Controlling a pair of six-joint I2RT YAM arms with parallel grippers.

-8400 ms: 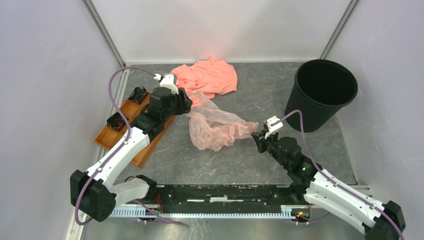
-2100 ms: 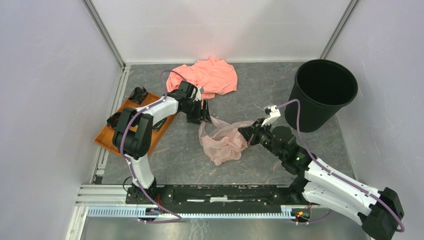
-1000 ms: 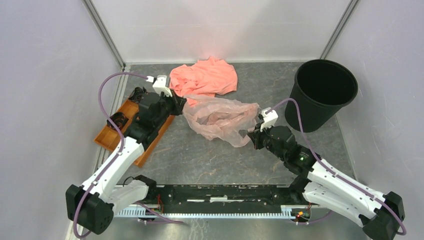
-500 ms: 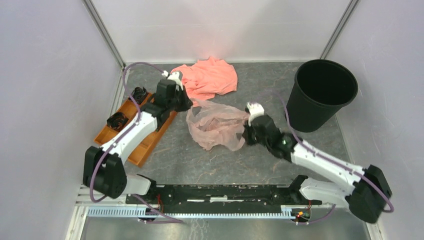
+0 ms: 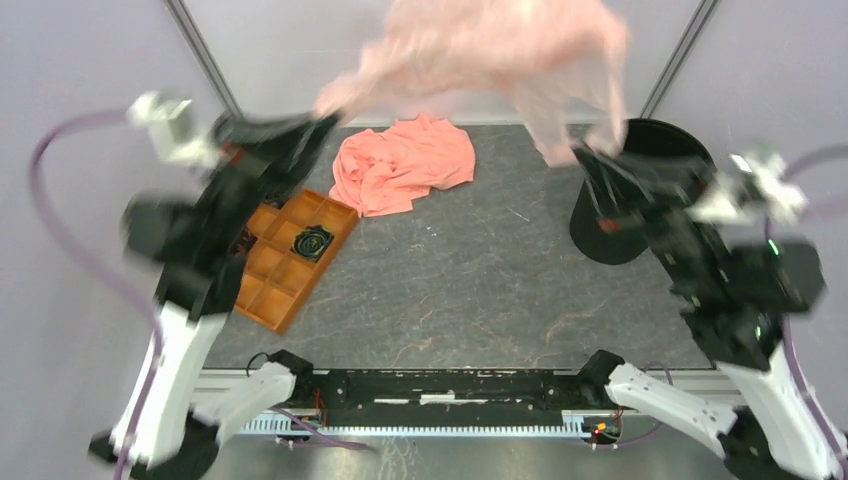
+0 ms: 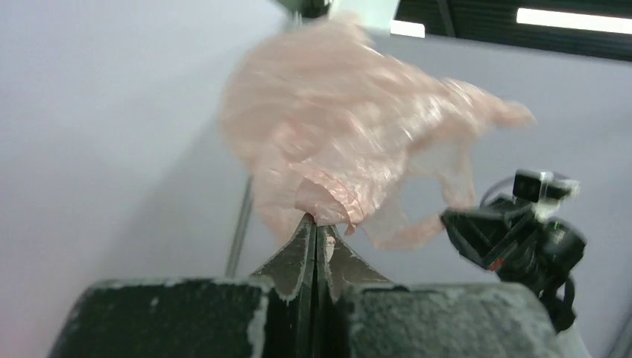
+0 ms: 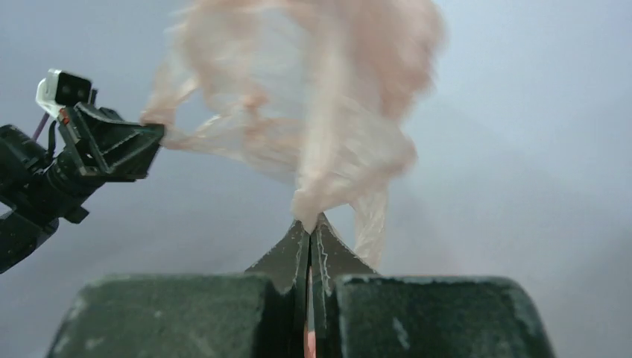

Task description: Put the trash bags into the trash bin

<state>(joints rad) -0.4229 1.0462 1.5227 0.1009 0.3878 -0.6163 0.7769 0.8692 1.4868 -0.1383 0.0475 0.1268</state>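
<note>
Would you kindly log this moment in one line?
trash bag: held aloft | left gripper: shut on trash bag | right gripper: shut on trash bag | trash bin: bag not inside

One bag (image 5: pixel 480 45), one bin (image 5: pixel 598 238), one cloth (image 5: pixel 405 160), one tray (image 5: pixel 275 290); left gripper (image 6: pixel 316 227), right gripper (image 7: pixel 309 224) (two total).

The trash bag (image 5: pixel 480 45) was translucent pale pink; the cloth (image 5: pixel 405 160) on the far side was opaque salmon-orange. The trash bin (image 5: pixel 603 235), far right, was black, the tray (image 5: pixel 275 282) on the left orange, and the table (image 5: pixel 470 280) mottled dark grey.
</note>
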